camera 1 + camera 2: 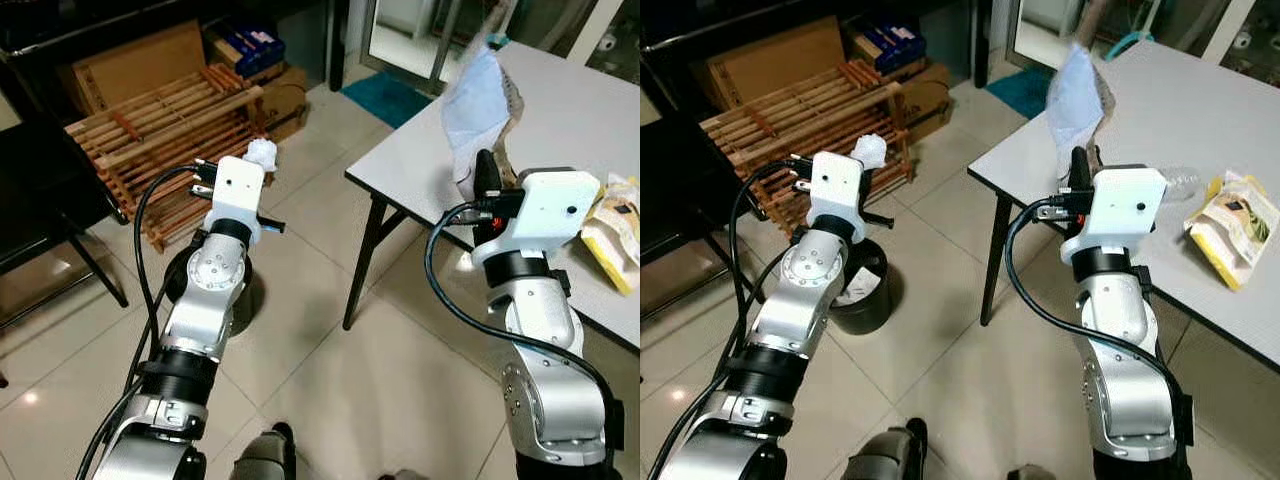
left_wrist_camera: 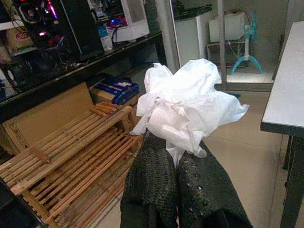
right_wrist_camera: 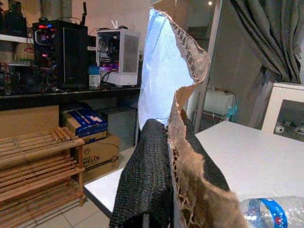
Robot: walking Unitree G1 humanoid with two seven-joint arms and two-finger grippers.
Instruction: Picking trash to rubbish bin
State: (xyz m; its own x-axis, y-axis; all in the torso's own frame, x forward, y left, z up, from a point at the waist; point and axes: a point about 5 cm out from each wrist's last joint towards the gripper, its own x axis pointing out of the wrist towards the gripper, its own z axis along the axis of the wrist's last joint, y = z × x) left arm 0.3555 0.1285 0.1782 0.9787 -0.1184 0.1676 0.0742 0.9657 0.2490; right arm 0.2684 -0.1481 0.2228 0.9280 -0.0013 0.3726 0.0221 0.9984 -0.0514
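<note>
My left gripper (image 2: 176,159) is shut on a crumpled white tissue (image 2: 187,107), held up over the floor above a black rubbish bin (image 1: 862,290) that shows partly behind the left arm. My right gripper (image 3: 172,137) is shut on a torn piece of brown cardboard with a pale blue face (image 1: 480,105), raised upright above the corner of the white table (image 1: 560,110). The tissue (image 1: 261,153) sticks out past the left wrist housing.
On the table lie a yellow snack packet (image 1: 1232,222) and a clear plastic bottle (image 3: 273,213). A wooden slatted rack (image 1: 165,135) and cardboard boxes (image 1: 135,62) stand at the back left. A black chair (image 1: 50,235) stands on the left. Tiled floor lies between bin and table.
</note>
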